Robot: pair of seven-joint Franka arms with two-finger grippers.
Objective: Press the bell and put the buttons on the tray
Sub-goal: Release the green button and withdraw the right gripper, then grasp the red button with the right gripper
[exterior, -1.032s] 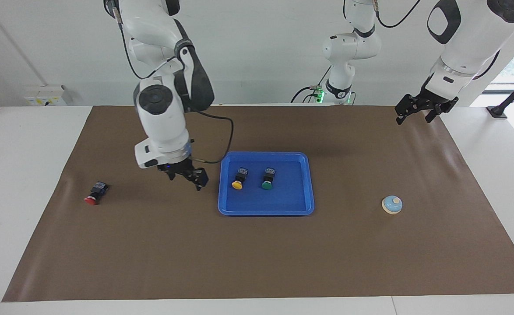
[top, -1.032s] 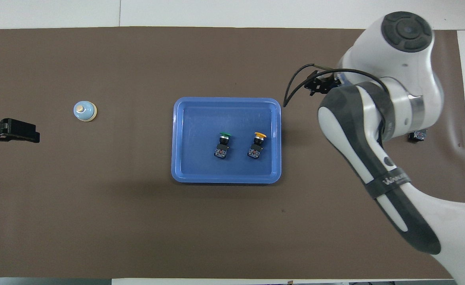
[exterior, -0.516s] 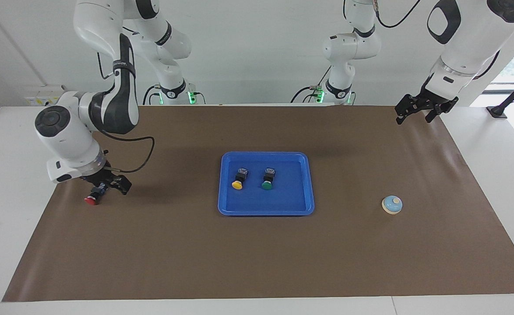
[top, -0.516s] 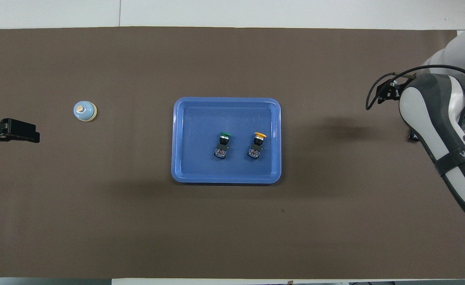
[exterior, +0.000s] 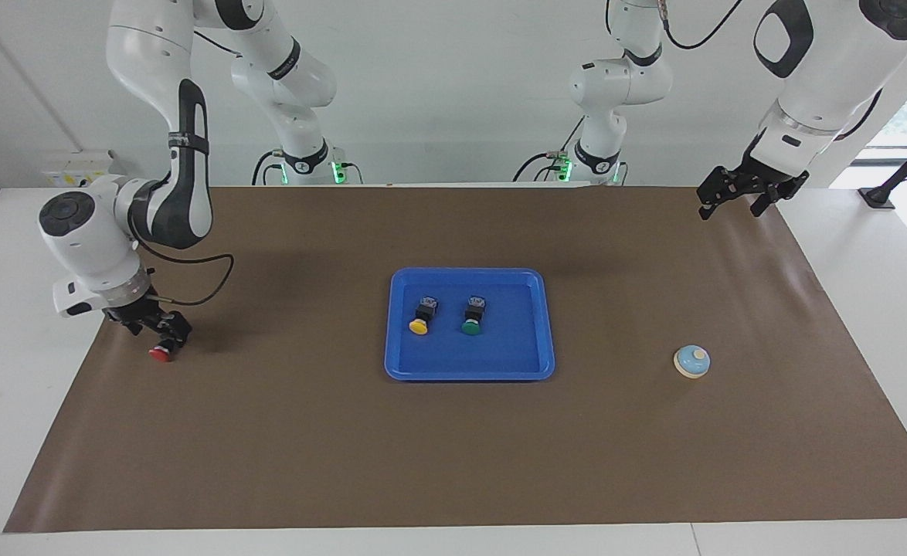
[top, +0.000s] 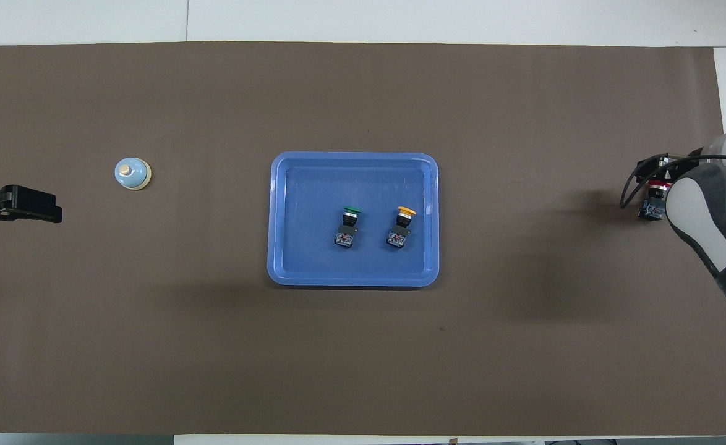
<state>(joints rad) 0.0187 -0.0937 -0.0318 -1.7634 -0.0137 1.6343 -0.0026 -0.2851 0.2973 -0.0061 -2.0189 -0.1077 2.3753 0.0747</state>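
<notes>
The blue tray (exterior: 469, 375) lies mid-table and holds the yellow button (exterior: 421, 317) and the green button (exterior: 473, 316). The red button (exterior: 162, 353) lies on its side on the mat at the right arm's end; it also shows in the overhead view (top: 651, 209). My right gripper (exterior: 161, 333) is open and low, coming down over the red button's black body. The light-blue bell (exterior: 691, 361) stands on the mat toward the left arm's end. My left gripper (exterior: 739, 194) is open and waits above the mat at the left arm's end.
A brown mat (exterior: 453, 463) covers the table. Bare white table (exterior: 28, 324) lies just past the red button at the right arm's end. The tray (top: 354, 282) and bell (top: 133, 173) also show in the overhead view.
My right arm has swung from beside the tray to the red button and lowered its gripper over it. The left arm, tray, bell and the other buttons have not moved.
</notes>
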